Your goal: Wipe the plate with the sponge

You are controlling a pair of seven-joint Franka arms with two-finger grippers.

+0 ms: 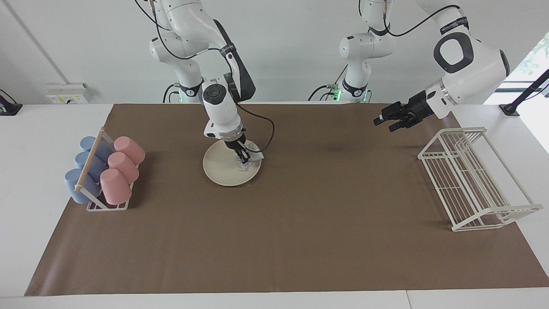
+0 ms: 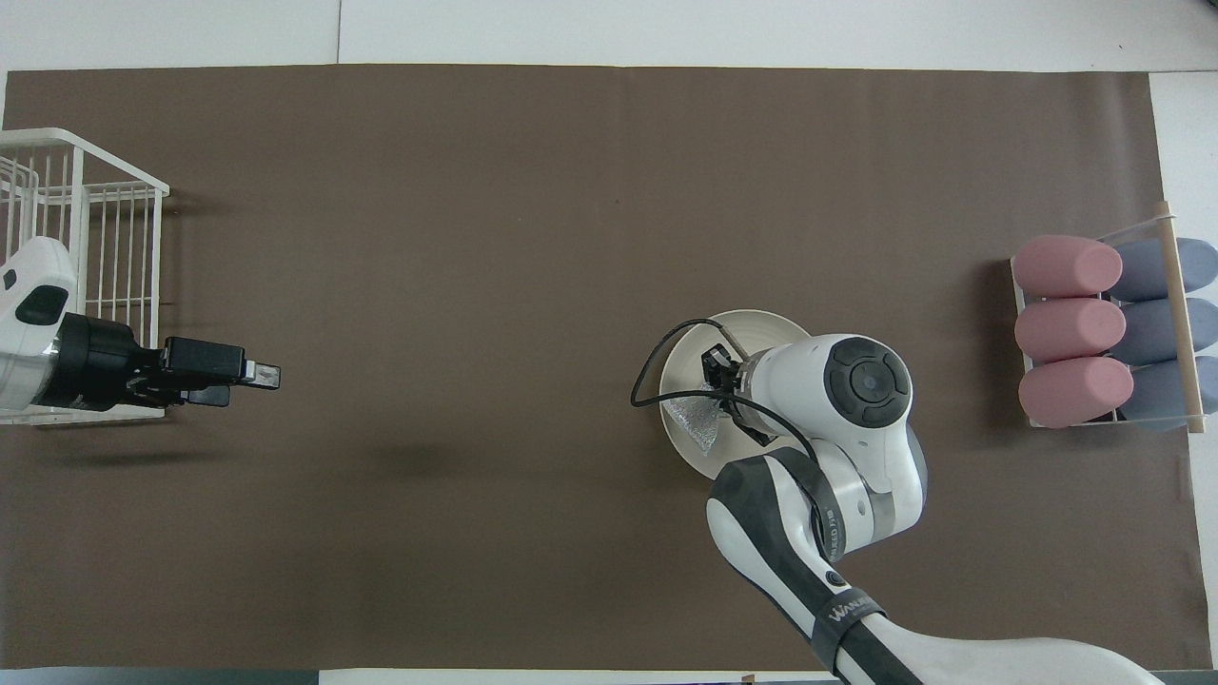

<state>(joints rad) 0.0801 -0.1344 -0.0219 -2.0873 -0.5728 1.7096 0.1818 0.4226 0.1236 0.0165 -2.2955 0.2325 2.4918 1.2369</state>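
The table has a big brown mat on it, flat and dull. At the right edge of the facing view stands a white wire rack, stiff and full of gaps. At the left edge is a small rack of cups, pink and blue, smooth and round.

The plate lies left of the middle. It is round, flat, cream-white and hard. It looks like it could slide or chip, so push down gently.

The sponge sits on the plate's edge. It is a small, shiny, crinkly grey wad. It looks soft and light, so pinch it at the top.

The right gripper is pressed tight on the sponge. The left gripper waits in the air at the upper right, fingers spread and holding nothing.
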